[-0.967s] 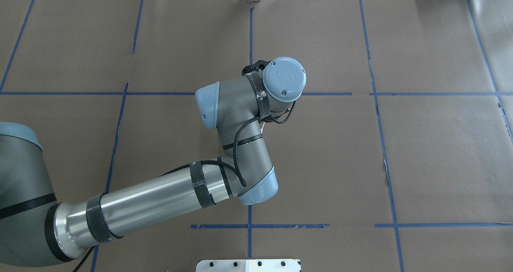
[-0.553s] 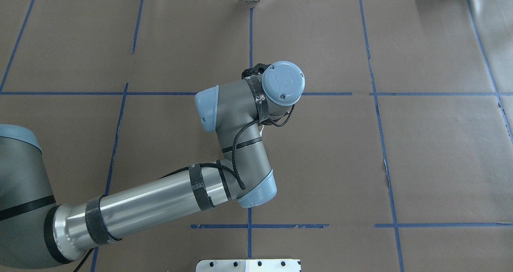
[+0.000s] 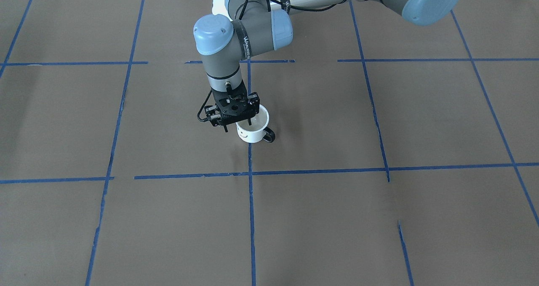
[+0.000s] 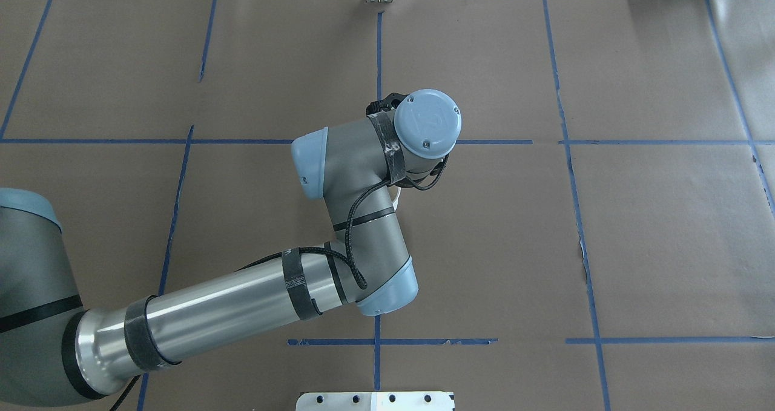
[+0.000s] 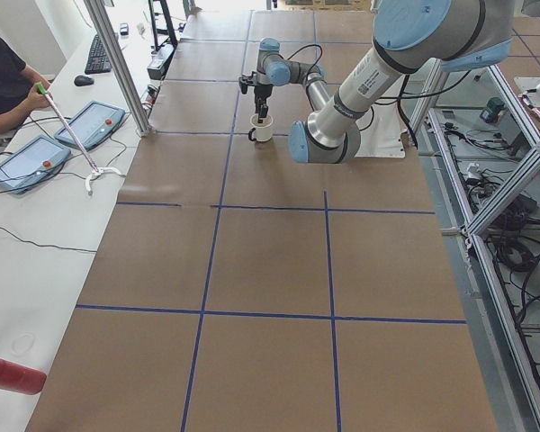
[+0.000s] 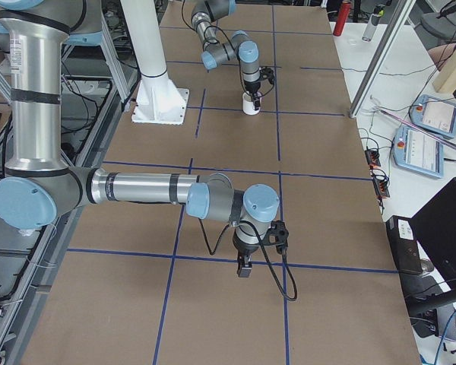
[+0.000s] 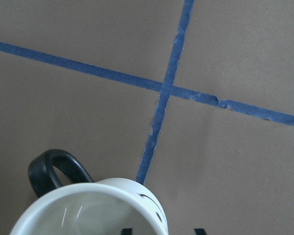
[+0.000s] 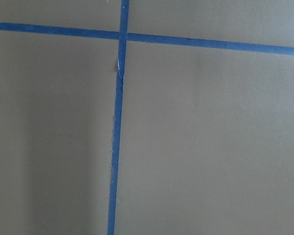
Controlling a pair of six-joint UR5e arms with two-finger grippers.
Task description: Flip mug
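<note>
The small white mug (image 3: 252, 134) stands upright on the brown table, mouth up, with the smiley face toward the front-facing camera and the black handle out to that view's right. My left gripper (image 3: 238, 125) points down over it, jaws apart astride the mug's wall, one finger inside and one outside. In the left wrist view the mug's rim (image 7: 88, 196) and handle (image 7: 54, 169) fill the lower left. In the overhead view the wrist hides the mug. My right gripper (image 6: 244, 268) hangs low over bare table, far from the mug (image 6: 250, 105); I cannot tell whether it is open or shut.
Blue tape lines (image 3: 252, 172) divide the brown paper into squares. A white base plate (image 4: 375, 401) sits at the robot's edge. An operator (image 5: 0, 72) and control tablets (image 5: 90, 124) are at the far side bench. A red cylinder (image 5: 9, 373) lies on that bench.
The left arm's forearm and elbow have shifted slightly to the view's left; the wrist stays over the same spot.
</note>
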